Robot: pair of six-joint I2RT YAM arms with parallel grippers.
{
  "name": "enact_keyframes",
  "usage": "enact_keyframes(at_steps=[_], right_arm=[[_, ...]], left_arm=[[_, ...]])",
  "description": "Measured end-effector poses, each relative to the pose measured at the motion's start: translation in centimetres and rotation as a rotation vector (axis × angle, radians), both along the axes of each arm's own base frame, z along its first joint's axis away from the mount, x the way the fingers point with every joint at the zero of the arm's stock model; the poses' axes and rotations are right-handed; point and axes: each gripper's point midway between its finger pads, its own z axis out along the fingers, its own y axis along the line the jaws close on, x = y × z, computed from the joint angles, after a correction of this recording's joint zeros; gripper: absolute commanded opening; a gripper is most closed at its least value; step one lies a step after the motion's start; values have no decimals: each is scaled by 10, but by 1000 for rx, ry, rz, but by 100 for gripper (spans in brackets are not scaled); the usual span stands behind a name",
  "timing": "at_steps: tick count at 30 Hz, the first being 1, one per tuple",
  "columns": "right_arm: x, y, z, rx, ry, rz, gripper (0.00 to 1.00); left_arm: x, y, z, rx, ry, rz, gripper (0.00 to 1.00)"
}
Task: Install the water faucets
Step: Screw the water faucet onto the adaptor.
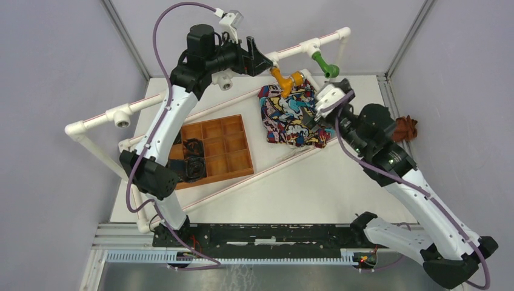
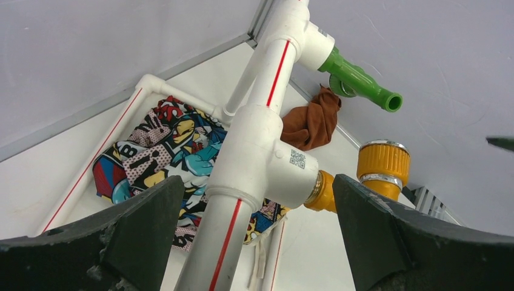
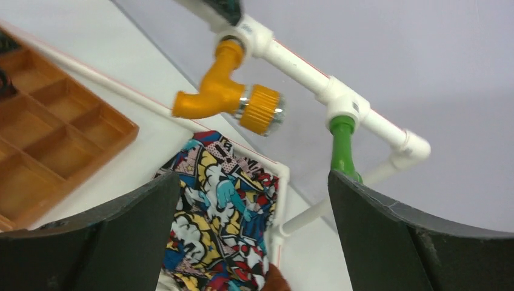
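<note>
The orange-yellow water faucet [image 1: 285, 80] [image 3: 221, 94] sits screwed into a white T-fitting [image 2: 267, 157] on the raised pipe rail. The green water faucet [image 1: 324, 63] [image 2: 357, 79] hangs from the fitting beside it, further right. My left gripper [image 1: 257, 57] [image 2: 257, 180] is open, its jaws straddling the pipe and T-fitting without touching them, and the orange faucet's base sits by the right jaw. My right gripper [image 1: 327, 97] [image 3: 254, 176] is open and empty, hovering over the comic-print cloth [image 3: 224, 206], below and just right of the faucets.
A white pipe frame [image 1: 157, 100] runs around and above the table, with other T-fittings [image 1: 121, 115] on its left rail. A wooden compartment tray [image 1: 212, 151] lies centre-left. The comic-print cloth [image 1: 288, 115] lies under the faucets, and a brown rag [image 1: 406, 127] at the right edge.
</note>
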Motion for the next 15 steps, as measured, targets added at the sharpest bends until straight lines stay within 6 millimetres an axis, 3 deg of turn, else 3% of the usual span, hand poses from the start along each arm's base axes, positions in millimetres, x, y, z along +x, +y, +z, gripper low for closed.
enact_keyframes(at_steps=[6,11,15], right_arm=[[-13,31,-27,-400,-222,16,98],[-10,41,-55,-708,-432,-31,98],[-1,49,-54,-901,-583,-93,98]], left_arm=[[1,0,0,7,15,6,100],[2,-1,-1,-2,40,9,100],[2,0,-1,-20,62,13,100]])
